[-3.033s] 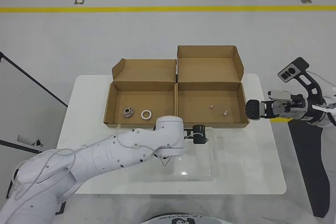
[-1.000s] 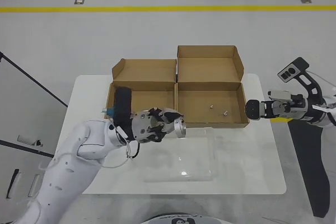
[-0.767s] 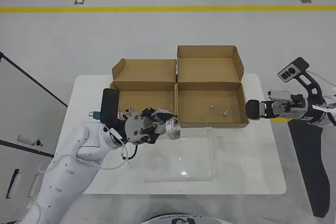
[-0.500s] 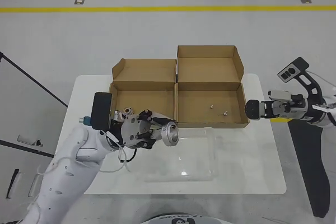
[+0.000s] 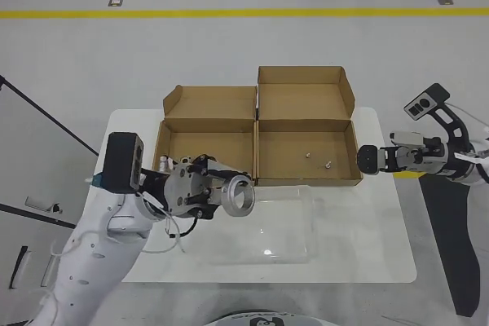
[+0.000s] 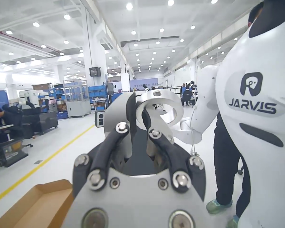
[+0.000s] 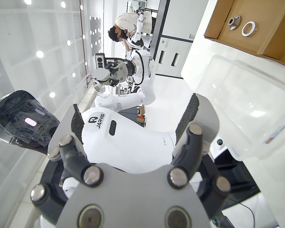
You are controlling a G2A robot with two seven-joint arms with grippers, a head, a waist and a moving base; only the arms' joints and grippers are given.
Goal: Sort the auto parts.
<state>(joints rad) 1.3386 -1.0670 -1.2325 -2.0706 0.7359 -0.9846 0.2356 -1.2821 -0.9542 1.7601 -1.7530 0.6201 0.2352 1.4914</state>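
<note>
**Top view: ring gripped and held up, right arm idle at the worktop edge**

I see the left tool closed on a silver ring. It holds the ring in the air in front of the left box, over the far left corner of the clear tray. On the left wrist camera, one finger sits inside the ring's bore and the other outside, pinching its wall. The right tool hangs off the right edge of the white worktop, beside the right box. Its fingers are spread wide and hold nothing.

A flanged part and a second ring lie in the left box. Two small parts lie in the right one. The floor is pale grey with a yellow line. A dark-framed cabinet stands to the left. The hall behind has white columns and rows of ceiling lights.
</note>
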